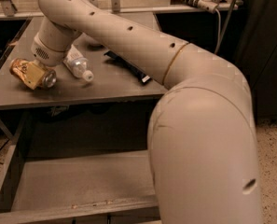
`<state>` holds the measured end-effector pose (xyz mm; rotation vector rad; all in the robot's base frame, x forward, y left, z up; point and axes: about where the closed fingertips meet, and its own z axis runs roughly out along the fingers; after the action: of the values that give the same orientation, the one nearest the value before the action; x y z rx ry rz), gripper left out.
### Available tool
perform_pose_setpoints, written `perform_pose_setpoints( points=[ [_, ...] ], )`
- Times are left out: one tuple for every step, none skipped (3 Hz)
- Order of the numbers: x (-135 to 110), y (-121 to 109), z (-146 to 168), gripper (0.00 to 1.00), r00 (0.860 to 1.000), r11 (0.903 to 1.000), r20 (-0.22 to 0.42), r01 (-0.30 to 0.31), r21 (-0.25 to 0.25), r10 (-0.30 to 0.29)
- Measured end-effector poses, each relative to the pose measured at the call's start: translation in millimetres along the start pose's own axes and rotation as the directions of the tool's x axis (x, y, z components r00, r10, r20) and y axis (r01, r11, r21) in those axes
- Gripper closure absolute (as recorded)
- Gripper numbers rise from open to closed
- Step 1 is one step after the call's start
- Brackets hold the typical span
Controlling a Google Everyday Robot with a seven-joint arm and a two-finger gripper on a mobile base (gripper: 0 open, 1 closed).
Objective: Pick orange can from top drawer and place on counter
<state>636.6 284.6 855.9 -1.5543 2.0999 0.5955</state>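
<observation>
**A:** Where's the gripper right now?

**B:** The gripper (35,74) is over the left end of the tabletop (114,87), near its front edge. The arm (128,36) comes in from the right foreground and bends down to it at the wrist.

**A:** Fingers?

**B:** The fingers (31,73) are clamped on the orange can (17,68). One tan finger lies across the can's middle. The other is hidden behind it.

**A:** How's the can sitting?

**B:** It's on its side, long axis roughly along the front edge, with a round end facing right. It's very low over the tabletop. I can't tell if it's touching the surface or just above it.

**A:** Anything close by?

**B:** A clear plastic bottle (75,62) lies on its side just to the right of the gripper, with its white cap (87,76) pointing at the front edge. It's near the can but not touching it. A dark flat object (128,66) lies further right, partly under the arm. I can't make out what it is.

**A:** Drawer?

**B:** The top drawer (82,178) is pulled out below the tabletop. Its grey floor and low side walls are showing, and the front panel is at the bottom of the view. The arm's big elbow segment covers its right side. The can is up at tabletop level, well apart from the drawer.
</observation>
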Motion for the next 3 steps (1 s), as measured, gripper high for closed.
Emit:
perform_pose_setpoints(
  points=[
    [-0.4,-5.6,7.4,0.88,1.0,1.0,0.001,-0.005,-0.003,0.005],
    [-0.4,-5.6,7.4,0.68,1.0,1.0,0.001,-0.005,-0.003,0.005],
    [-0.4,-5.6,7.4,0.44,1.0,1.0,0.001,-0.005,-0.003,0.005]
  ],
)
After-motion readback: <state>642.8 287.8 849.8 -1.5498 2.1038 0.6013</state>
